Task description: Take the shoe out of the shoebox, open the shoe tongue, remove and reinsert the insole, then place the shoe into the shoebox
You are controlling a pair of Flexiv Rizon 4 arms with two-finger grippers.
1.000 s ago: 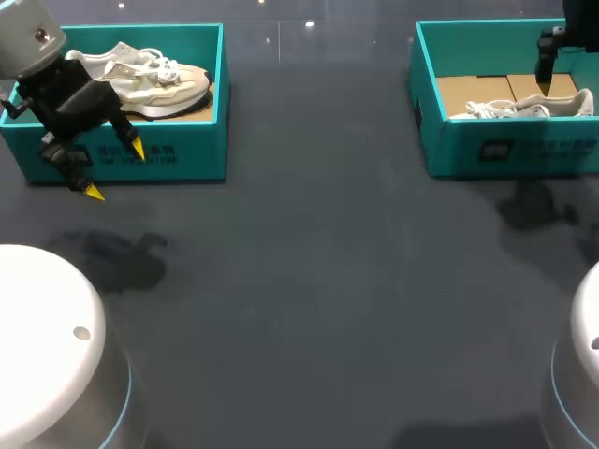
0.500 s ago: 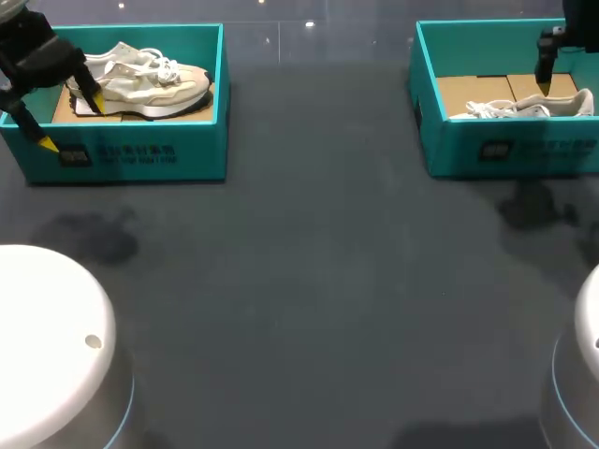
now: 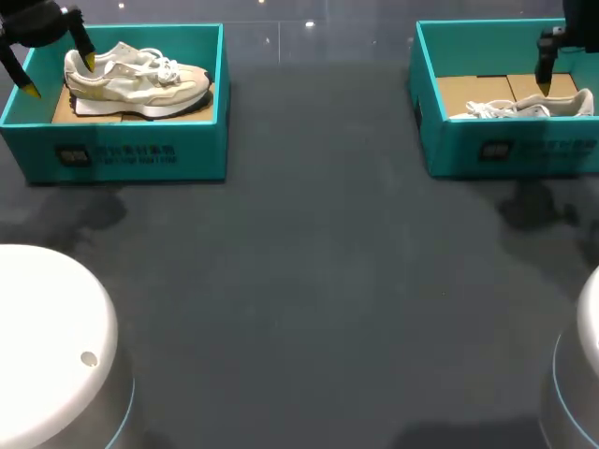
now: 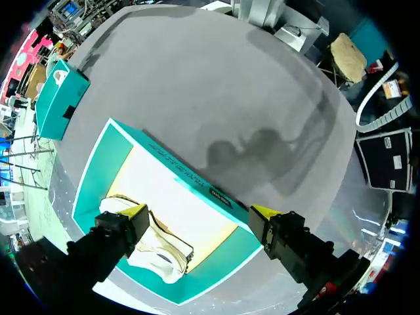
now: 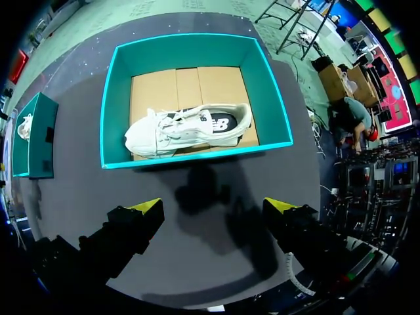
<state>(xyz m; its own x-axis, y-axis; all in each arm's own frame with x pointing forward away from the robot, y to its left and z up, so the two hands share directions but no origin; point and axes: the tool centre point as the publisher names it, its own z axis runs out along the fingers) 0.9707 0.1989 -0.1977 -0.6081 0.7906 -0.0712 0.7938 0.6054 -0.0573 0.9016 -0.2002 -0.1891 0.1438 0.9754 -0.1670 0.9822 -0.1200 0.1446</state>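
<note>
Shoe: cream lace-up sneaker (image 3: 140, 82) is lying inside the teal cardboard shoebox (image 3: 131, 154).
Left gripper (image 3: 61, 75): hanging wide open above the heel end.
Right gripper (image 5: 213, 207): also gaping wide.
Risk: I am expecting the outer finger to snag the box wall.

Shoe (image 3: 140, 82) in left shoebox (image 3: 140, 154); second shoe (image 3: 543, 106) in right shoebox (image 3: 524, 154); two well apart.
</note>
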